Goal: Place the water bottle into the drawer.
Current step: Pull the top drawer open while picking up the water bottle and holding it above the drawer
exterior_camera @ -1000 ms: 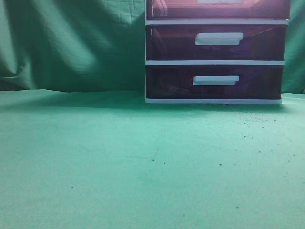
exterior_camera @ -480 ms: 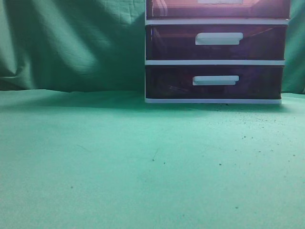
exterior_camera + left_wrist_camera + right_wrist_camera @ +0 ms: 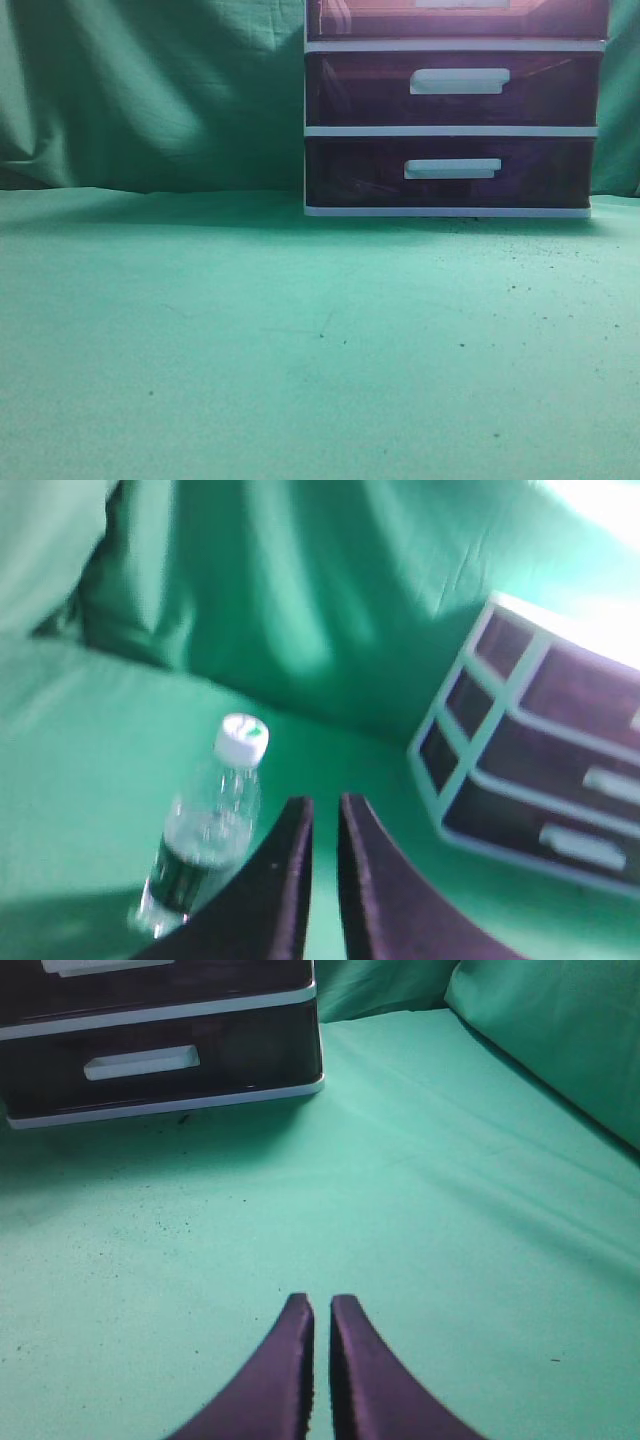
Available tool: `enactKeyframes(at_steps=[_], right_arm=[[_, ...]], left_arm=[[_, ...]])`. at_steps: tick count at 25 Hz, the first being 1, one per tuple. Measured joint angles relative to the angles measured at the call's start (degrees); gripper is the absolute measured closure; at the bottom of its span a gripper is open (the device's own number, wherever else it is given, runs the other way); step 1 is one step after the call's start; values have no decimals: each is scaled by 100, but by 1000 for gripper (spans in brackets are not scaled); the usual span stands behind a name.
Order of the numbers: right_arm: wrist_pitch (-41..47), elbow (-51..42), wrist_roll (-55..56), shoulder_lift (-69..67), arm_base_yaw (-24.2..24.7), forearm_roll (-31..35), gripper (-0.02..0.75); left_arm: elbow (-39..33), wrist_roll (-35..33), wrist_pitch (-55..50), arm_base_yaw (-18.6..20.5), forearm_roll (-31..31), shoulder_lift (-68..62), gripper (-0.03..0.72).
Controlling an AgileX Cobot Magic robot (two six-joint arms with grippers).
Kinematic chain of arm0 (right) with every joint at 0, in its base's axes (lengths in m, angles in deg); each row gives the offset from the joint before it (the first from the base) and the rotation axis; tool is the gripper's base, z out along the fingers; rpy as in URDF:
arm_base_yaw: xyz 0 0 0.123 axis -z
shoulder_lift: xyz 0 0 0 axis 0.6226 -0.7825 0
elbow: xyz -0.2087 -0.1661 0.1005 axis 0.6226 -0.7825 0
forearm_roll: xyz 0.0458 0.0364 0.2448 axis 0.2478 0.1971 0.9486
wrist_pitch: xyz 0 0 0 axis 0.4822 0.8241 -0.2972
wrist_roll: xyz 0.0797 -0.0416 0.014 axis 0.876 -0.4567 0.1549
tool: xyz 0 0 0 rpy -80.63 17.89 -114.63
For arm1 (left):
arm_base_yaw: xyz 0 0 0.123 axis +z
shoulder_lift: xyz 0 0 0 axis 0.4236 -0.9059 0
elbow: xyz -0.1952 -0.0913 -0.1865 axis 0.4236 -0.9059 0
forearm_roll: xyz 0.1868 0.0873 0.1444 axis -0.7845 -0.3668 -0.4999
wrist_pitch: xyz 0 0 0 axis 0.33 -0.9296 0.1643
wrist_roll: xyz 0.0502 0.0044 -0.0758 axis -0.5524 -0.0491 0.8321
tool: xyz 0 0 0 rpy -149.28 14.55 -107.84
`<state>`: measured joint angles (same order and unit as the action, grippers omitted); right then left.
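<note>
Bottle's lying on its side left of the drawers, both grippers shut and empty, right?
Not quite: the bottle stands upright, white cap on top, as the left wrist view shows. The rest holds: it is left of the drawers, and the left gripper and right gripper are shut and empty.

L end effector (image 3: 324,810): fingers nearly together, narrow slit btwn tips, nothing held, above bench. R end effector (image 3: 321,1308): same, fingers nearly together, empty. Neither arm visible in ext view.
</note>
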<state>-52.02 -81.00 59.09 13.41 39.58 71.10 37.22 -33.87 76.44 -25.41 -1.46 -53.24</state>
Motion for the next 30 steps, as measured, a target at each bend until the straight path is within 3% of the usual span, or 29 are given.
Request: enactKeyframes(at_steps=[3, 9, 14, 21, 22, 30], right_arm=[[0, 0, 0, 0, 0, 0, 690], [0, 0, 0, 0, 0, 0, 690], [0, 0, 0, 0, 0, 0, 690], [0, 0, 0, 0, 0, 0, 690], [0, 0, 0, 0, 0, 0, 690], [0, 0, 0, 0, 0, 0, 690]], left_arm=[[548, -120, -961, 0, 34, -585, 622], [742, -1523, -1382, 0, 216, -1795, 622], [742, -1713, -1113, 0, 356, -2663, 423], [742, -1726, 36, 0, 516, -4017, 61], [755, -1726, 200, 0, 547, -4227, 34], [1575, -1726, 472, 0, 649, -5905, 45]])
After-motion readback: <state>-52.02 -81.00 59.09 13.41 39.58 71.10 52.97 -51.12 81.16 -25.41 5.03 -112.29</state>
